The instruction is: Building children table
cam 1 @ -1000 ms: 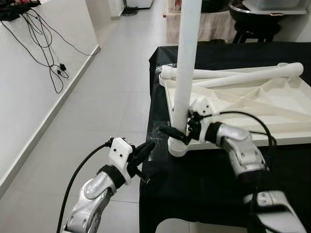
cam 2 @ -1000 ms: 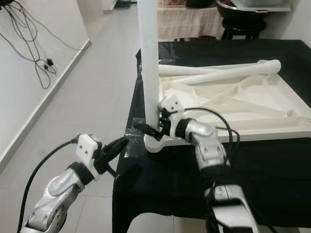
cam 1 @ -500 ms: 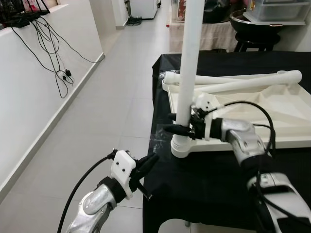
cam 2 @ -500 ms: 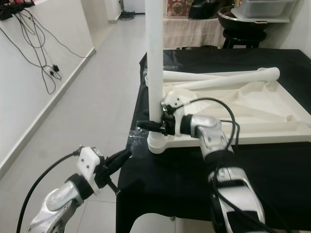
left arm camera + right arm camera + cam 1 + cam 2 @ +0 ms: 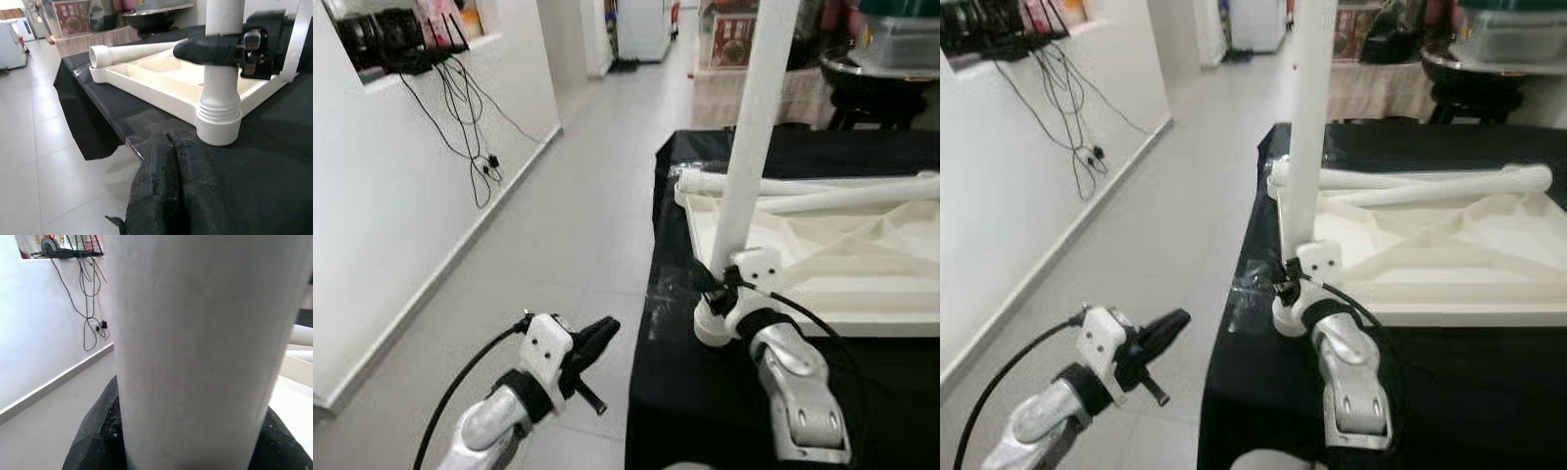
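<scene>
A white children's table top (image 5: pixel 862 323) lies upside down on a black-clothed table (image 5: pixel 705 411). One white leg (image 5: pixel 744 186) stands upright in the socket at its near left corner. My right gripper (image 5: pixel 717 286) is shut on this leg just above the socket; the wrist view has the leg (image 5: pixel 195 357) between the black fingers (image 5: pixel 98 440). Two loose legs (image 5: pixel 832 196) lie across the top's far side. My left gripper (image 5: pixel 597 338) hangs shut over the floor, left of the table edge, pointing at the socket (image 5: pixel 219 127).
The black cloth's edge (image 5: pixel 1234 323) drops to a grey tiled floor (image 5: pixel 568 225) on the left. A white wall with dangling cables (image 5: pixel 470 137) runs along the far left. A dark stool (image 5: pixel 1459 83) and boxes stand behind the table.
The camera has shifted. My right forearm has swung from the leg's right side round to its near side, still shut on the leg. The left gripper stays beside the table edge.
</scene>
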Available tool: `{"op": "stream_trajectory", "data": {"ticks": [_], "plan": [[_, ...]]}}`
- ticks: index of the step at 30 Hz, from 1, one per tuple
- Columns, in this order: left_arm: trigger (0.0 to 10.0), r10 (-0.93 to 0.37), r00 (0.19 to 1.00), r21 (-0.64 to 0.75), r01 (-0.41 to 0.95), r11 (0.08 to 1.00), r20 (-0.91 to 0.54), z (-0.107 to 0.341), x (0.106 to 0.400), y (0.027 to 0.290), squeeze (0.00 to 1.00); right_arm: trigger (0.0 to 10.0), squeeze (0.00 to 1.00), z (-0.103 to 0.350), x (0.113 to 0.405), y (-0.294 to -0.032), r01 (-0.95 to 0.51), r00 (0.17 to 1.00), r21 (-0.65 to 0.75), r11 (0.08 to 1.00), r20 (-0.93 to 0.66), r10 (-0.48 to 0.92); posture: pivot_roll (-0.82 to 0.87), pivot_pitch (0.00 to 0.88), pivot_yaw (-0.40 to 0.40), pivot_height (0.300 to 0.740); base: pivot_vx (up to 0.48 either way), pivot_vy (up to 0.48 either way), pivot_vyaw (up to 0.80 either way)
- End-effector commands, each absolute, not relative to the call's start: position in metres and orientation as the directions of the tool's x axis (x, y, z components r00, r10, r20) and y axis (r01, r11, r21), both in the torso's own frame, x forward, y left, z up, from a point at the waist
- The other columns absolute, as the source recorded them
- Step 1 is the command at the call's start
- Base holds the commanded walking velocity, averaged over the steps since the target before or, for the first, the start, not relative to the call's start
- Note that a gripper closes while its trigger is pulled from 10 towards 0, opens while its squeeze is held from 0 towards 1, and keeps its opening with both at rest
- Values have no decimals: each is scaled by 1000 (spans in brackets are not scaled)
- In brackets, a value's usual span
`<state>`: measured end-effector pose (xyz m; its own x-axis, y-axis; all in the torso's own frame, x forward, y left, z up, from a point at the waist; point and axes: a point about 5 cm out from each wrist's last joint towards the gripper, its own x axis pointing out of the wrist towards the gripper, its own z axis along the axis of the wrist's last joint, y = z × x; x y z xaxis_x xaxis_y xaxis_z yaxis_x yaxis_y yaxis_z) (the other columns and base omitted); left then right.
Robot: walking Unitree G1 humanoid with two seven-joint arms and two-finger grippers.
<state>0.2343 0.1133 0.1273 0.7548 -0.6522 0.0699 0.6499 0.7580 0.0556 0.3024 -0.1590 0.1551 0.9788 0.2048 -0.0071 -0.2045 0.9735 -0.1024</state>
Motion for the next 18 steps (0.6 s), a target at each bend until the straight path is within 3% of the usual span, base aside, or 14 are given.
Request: {"op": "stream_trajectory", "data": {"ticks": [1,2,3,5,10,11,12,14,16,18], "plan": [[10000,-643,763,61,641,765,58,125,238,117,0,10000,0,127,301,-167,-169,973,-84,982,-173,152,-19,89,85,740,0,0,0],[10000,-635,770,61,632,773,61,125,239,118,0,10000,145,132,302,-160,-213,966,-71,975,-164,199,-17,87,84,740,0,0,0],[10000,-630,774,60,627,777,62,125,239,118,0,10000,1000,137,304,-156,-237,963,-51,970,-145,228,-12,82,84,740,0,0,0],[10000,-626,777,60,623,780,64,125,241,117,0,10000,1000,150,310,-147,-370,925,-20,929,-98,366,-6,79,81,740,0,0,0],[10000,-624,778,54,622,781,68,125,242,117,0,10000,1000,168,315,-139,-528,849,-33,849,-30,527,-9,75,80,740,0,0,0],[10000,-626,777,50,624,780,70,125,242,116,0,10000,929,176,317,-139,-613,789,-83,786,-16,614,-6,72,77,740,0,0,0],[10000,-630,774,46,628,777,72,125,243,114,0,10000,0,182,319,-139,-702,708,-141,698,-32,705,-4,68,71,740,0,0,0],[10000,-630,774,46,628,777,72,125,243,114,0,10000,0,182,319,-139,-702,708,-141,698,-32,705,-4,68,71,740,0,0,0],[10000,-638,766,41,637,770,73,124,244,112,0,10000,0,185,325,-144,-792,606,-169,587,-99,789,-2,67,64,740,0,0,0],[10000,-641,764,36,641,767,73,124,244,110,0,10000,0,182,334,-148,-821,569,-168,546,-158,807,7,62,53,740,0,0,0]]}}
